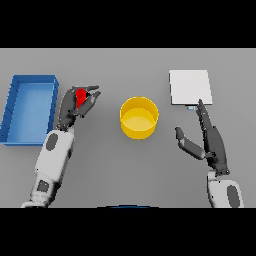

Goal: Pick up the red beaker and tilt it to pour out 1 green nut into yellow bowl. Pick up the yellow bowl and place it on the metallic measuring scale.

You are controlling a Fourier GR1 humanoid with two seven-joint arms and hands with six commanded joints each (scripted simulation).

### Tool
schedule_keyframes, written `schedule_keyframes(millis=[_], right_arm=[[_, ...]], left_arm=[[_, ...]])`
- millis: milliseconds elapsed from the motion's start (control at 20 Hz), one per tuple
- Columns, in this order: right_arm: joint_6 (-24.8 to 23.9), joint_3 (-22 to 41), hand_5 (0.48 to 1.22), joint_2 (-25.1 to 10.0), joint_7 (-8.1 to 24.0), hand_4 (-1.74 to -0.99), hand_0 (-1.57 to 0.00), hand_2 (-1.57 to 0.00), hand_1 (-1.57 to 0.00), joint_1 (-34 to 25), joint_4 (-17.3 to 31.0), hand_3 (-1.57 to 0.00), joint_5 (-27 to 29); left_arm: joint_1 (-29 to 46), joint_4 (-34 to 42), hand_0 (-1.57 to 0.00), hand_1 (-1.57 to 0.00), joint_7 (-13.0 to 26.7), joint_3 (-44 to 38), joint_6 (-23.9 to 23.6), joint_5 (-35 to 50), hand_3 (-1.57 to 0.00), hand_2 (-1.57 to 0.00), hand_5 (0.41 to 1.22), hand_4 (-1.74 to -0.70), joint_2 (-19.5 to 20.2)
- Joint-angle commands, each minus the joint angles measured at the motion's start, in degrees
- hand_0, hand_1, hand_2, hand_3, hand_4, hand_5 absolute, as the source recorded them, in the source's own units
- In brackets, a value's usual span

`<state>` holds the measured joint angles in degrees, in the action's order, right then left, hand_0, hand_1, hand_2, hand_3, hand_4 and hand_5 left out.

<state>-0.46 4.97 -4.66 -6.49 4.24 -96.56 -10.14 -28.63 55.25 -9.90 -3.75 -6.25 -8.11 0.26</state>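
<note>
A small red beaker (80, 96) sits inside my left hand (74, 107), whose fingers and thumb curl round it; most of the beaker is hidden by them. No green nut shows. The yellow bowl (139, 118) stands upright in the middle of the table, to the right of that hand and apart from it. The metallic measuring scale (190, 87), a pale square plate, lies at the back right. My right hand (209, 139) rests open just in front of the scale, fingers straight and pointing toward its near edge, thumb spread to the left.
A blue open tray (13, 107) lies at the far left, right beside my left forearm. The grey table (130, 170) stretches between the bowl and the near edge.
</note>
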Motion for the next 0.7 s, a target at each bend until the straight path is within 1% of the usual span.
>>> schedule_keyframes(millis=[0, 50, 150, 200, 250, 350, 400, 450, 600, 650], right_arm=[[0.0, 0.4, 0.671, -0.1, 0.3, -1.263, 0.00, 0.00, 0.00, -0.1, 0.3, 0.00, -0.7], [0.2, -0.1, 0.667, -0.6, 0.6, -1.254, 0.00, 0.00, 0.00, -0.4, 0.5, 0.00, -0.3], [-0.3, 0.6, 0.672, 0.2, -0.6, -1.255, 0.00, 0.00, 0.00, 0.1, 0.7, 0.00, -1.1], [-0.8, 0.5, 0.672, 0.4, -0.9, -1.250, 0.00, 0.00, 0.00, -0.2, 1.0, 0.00, -1.4], [-0.8, 0.2, 0.673, 0.0, -0.8, -1.245, 0.00, 0.00, 0.00, -0.5, 0.9, 0.00, -1.3], [-1.1, 0.8, 0.685, -0.3, -0.7, -1.247, 0.00, 0.00, 0.00, -0.1, 0.3, 0.00, -2.6], [-1.0, 0.9, 0.688, -0.4, 0.2, -1.245, 0.00, 0.00, 0.00, -0.5, 0.0, 0.00, -2.9], [-1.2, 0.8, 0.691, -0.4, 0.5, -1.243, 0.00, 0.00, 0.00, -0.2, -0.3, 0.00, -2.9], [-1.1, 1.3, 0.700, 0.0, 0.2, -1.243, 0.00, 0.00, 0.00, 0.8, -0.7, 0.00, -3.1], [-0.9, 1.3, 0.705, -0.5, 0.3, -1.243, 0.00, 0.00, 0.00, 1.3, -1.7, 0.00, -3.0]], left_arm=[[0.3, 1.3, -1.51, -1.51, -0.1, 0.7, -0.6, -0.3, -1.51, -1.51, 1.103, -1.68, 0.0], [0.3, 2.5, -1.52, -1.52, 0.2, 1.2, -1.1, -0.4, -1.52, -1.52, 1.100, -1.69, 0.0], [0.7, 6.0, -1.54, -1.54, 0.8, 2.6, -1.9, -0.8, -1.54, -1.54, 1.097, -1.71, 0.6], [0.6, 7.9, -1.55, -1.55, 2.2, 3.6, -1.9, -1.4, -1.55, -1.55, 1.097, -1.72, 1.4], [0.0, 9.0, -1.55, -1.55, 4.4, 5.1, -2.0, -2.9, -1.55, -1.55, 1.101, -1.72, 2.3], [-1.5, 10.3, -1.56, -1.56, 7.7, 8.8, -0.4, -6.5, -1.56, -1.56, 1.113, -1.73, 5.3], [-2.4, 11.0, -1.56, -1.56, 9.4, 11.6, 0.7, -9.0, -1.56, -1.56, 1.119, -1.73, 6.6], [-3.0, 11.4, -1.56, -1.56, 10.5, 13.5, 1.6, -10.6, -1.56, -1.56, 1.121, -1.73, 7.4], [-4.3, 11.3, -1.56, -1.56, 12.5, 16.5, 2.7, -12.5, -1.56, -1.56, 1.115, -1.73, 8.7], [-4.8, 11.0, -1.56, -1.56, 12.7, 17.0, 2.8, -12.7, -1.56, -1.56, 1.114, -1.73, 8.9]])
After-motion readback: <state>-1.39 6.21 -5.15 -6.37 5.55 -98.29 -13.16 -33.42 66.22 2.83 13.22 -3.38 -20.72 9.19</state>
